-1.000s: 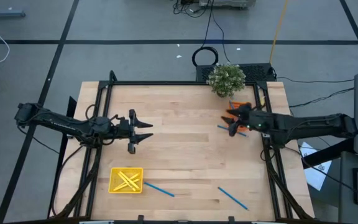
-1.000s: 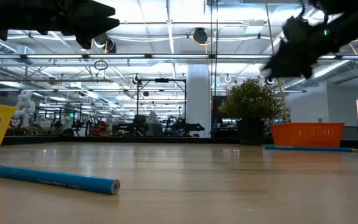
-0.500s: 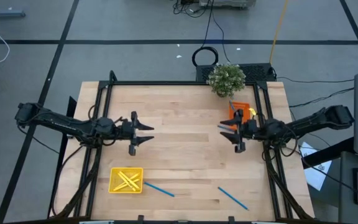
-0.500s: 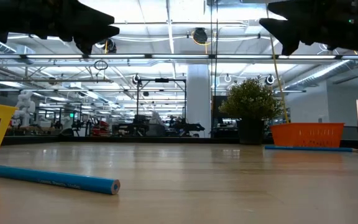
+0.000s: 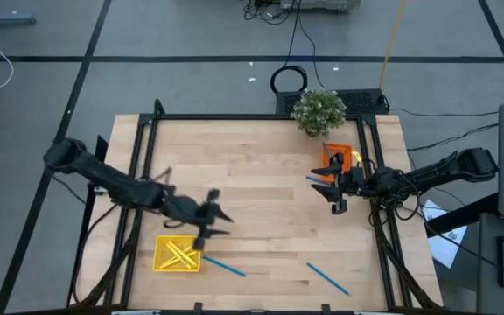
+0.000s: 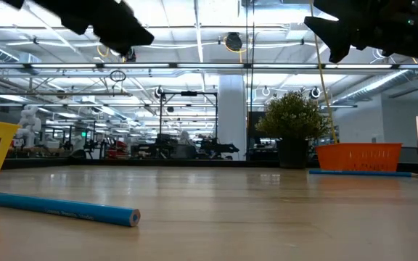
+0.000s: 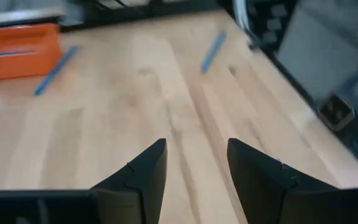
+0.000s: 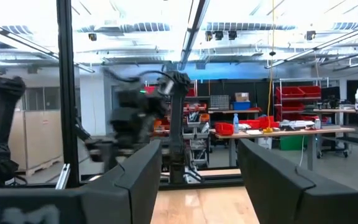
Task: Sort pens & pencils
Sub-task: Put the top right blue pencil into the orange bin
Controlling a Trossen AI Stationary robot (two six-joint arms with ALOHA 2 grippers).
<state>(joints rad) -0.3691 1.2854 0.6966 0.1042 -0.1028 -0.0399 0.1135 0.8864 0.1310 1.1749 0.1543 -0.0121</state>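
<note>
Yellow pencils lie crossed in the yellow tray [image 5: 178,254] near the front left. One blue pencil [image 5: 226,265] lies on the table just right of that tray, and another [image 5: 329,278] lies near the front right. A third blue pencil [image 5: 326,183] lies beside the orange tray [image 5: 339,158] at the far right. My left gripper [image 5: 219,219] hangs open above the table, just beyond the yellow tray's far right corner. It is tipped down a little, with nothing between its fingers [image 7: 145,177]. My right gripper [image 5: 322,191] stands open and empty, in the air near the orange tray.
A potted plant [image 5: 319,111] stands at the far edge behind the orange tray. A black frame [image 5: 252,117] runs round the tabletop. Bare wood lies in the table's middle between the two arms. Beyond the far edge there are cables on the floor.
My left gripper has swung from the table's left middle toward the near edge and the right, ending beside the yellow tray and tipping downward. My right gripper has drawn back from over the orange tray and tipped up to about level, then kept still. No pencil has moved.
</note>
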